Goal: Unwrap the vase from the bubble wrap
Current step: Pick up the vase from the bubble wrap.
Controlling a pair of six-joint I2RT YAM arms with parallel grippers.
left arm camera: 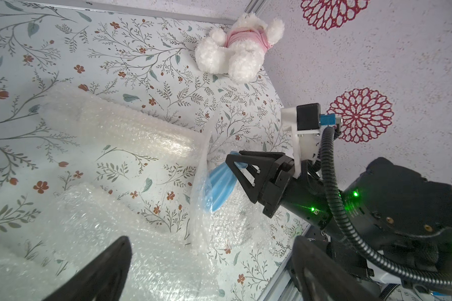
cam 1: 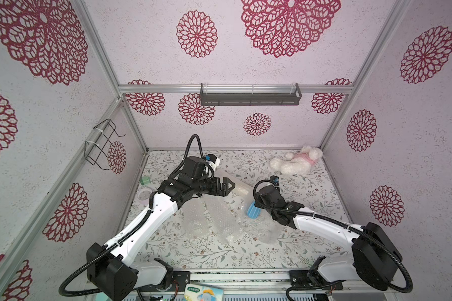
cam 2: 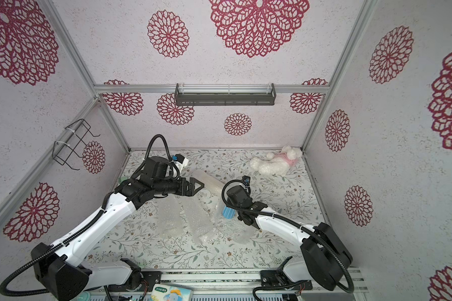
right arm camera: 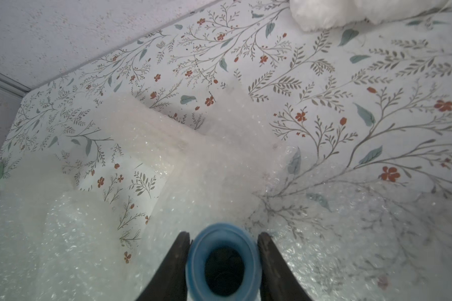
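The blue ribbed vase [right arm camera: 223, 263] is near the middle of the table [cam 1: 193, 256], its neck pinched by the right gripper [right arm camera: 223, 235]. We judge it stiff, light and perhaps breakable, so a gentle hold at the neck suits it. A flap of bubble wrap [left arm camera: 198, 206] seems to cling to its body. The wrap is limp and slippery, best caught at a loose edge. The left gripper [cam 1: 230, 186] hangs spread wide and empty.

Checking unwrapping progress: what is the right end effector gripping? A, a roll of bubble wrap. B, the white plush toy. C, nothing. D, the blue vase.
D: in the right wrist view the right end effector is closed on the blue vase, jaws on either side of its open mouth.
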